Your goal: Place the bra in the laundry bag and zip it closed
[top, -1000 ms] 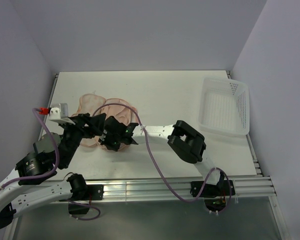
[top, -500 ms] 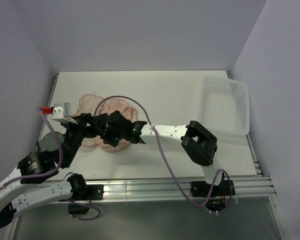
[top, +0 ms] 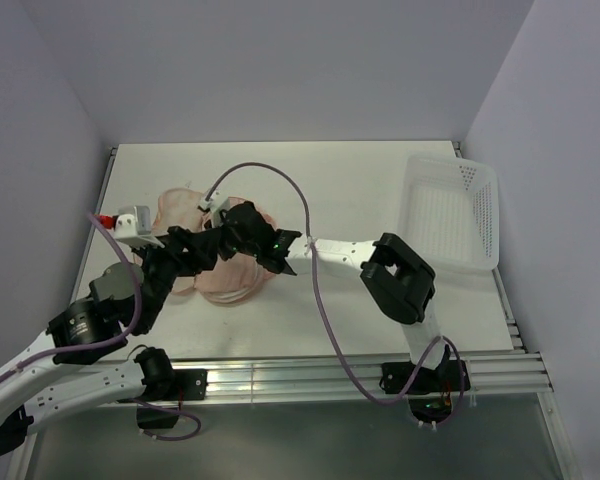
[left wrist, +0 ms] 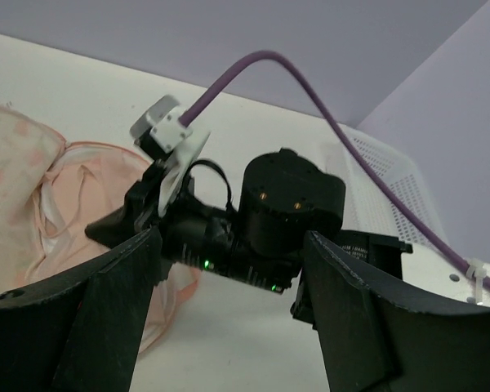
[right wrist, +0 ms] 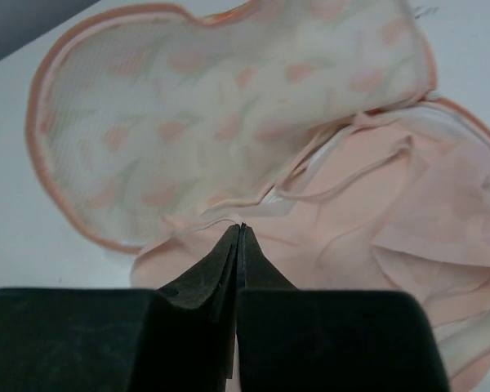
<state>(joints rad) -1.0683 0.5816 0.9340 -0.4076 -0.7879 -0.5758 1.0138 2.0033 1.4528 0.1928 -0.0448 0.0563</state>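
The laundry bag (top: 176, 207) lies open at the table's left, its patterned lid (right wrist: 229, 98) spread flat. The pale peach bra (top: 236, 280) lies bunched on the bag's lower half, beside the lid (right wrist: 392, 212). My right gripper (top: 228, 228) is over it; in the right wrist view its jaws (right wrist: 239, 229) are shut, pinching a raised fold of the bra's edge. My left gripper (top: 202, 244) is wide open and empty just beside the right wrist; in the left wrist view (left wrist: 229, 327) it frames the right gripper, with the bag (left wrist: 12, 188) and bra (left wrist: 94, 184) to its left.
A white perforated plastic basket (top: 450, 215) stands at the table's right edge, also in the left wrist view (left wrist: 380, 167). The right arm's purple cable (top: 280, 185) arches over the table's middle. The two grippers are very close together.
My right gripper has moved away from the near edge, up across the bra toward the bag's lid, its cable rising. My left gripper has shifted slightly right and farther in, still open.
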